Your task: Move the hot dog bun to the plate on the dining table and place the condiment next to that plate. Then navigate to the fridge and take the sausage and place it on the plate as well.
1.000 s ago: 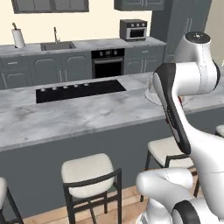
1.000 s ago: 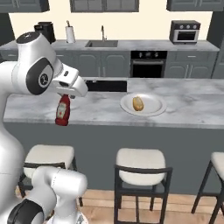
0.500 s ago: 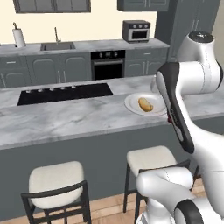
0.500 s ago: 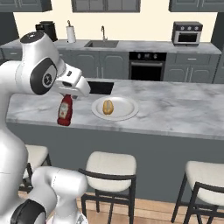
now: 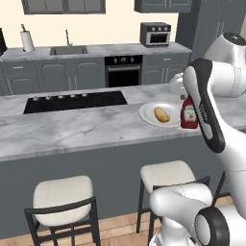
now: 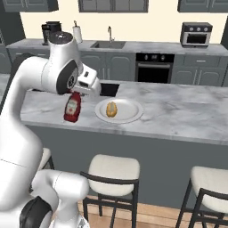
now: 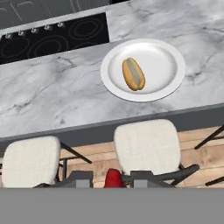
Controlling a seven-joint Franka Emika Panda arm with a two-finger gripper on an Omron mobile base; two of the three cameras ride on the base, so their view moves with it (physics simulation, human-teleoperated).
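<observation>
Ketchup (image 6: 72,107) hung from the end effector (image 7: 113,178), seemingly short of the table (image 6: 187,116) edge; bun (image 7: 133,74) lay on the plate (image 7: 168,65). Best carried forward, then lowered upright just beside the rim.

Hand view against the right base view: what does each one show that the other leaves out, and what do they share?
Hand view alone: the gripper from above, its fingertips apart on either side of the red cap of the condiment, and the top of the cooktop with its rings.

Right base view alone: the whole condiment bottle with its label, hanging over the near edge of the dining table left of the plate, plus the sink, oven and microwave behind.

Both: the hot dog bun lying on the plate, the marble top, and the stools below.
</observation>
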